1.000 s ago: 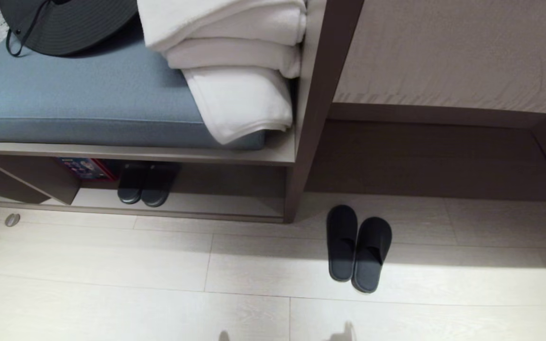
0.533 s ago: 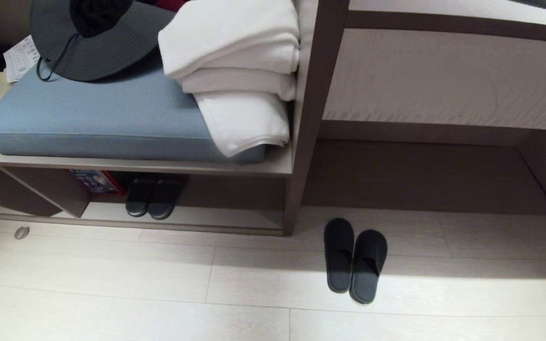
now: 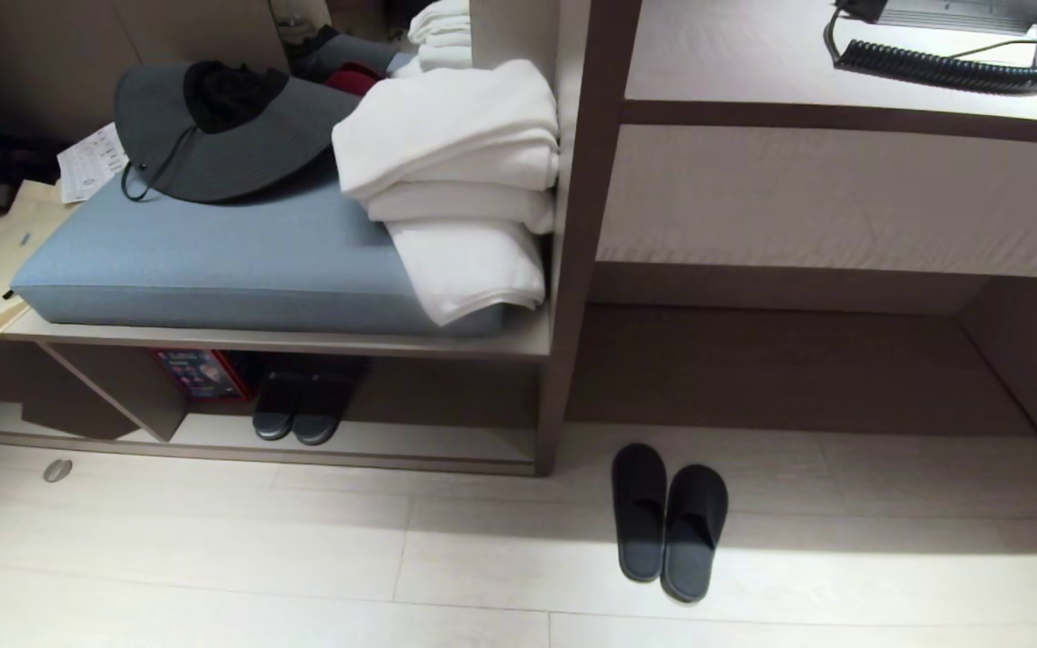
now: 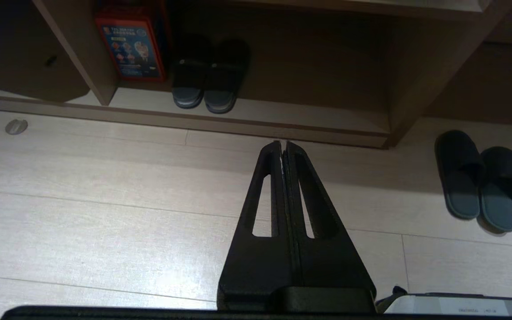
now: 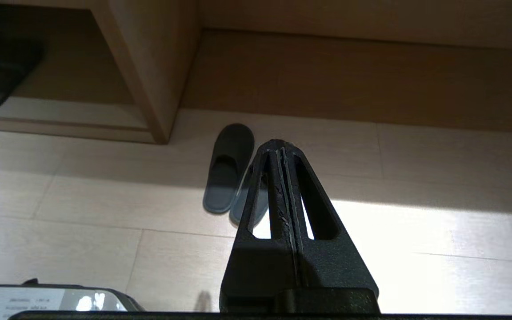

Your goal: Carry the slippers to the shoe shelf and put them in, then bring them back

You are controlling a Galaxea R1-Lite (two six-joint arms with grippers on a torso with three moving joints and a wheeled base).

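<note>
Black slippers (image 3: 670, 522) at rest on floor beside shoe shelf (image 3: 446, 445), only the view tilted up; both claws together, empty, pickup not started.

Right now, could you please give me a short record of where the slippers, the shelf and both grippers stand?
slippers: side by side on the floor, outside the shelf, just past its right end panel
shoe shelf: bottom tier under the bench; holds another dark pair and a red box
left gripper: fingers shut, empty, above the floor in front of the shelf
right gripper: fingers shut, empty, above the floor near the slippers
task status: slippers already brought back
</note>
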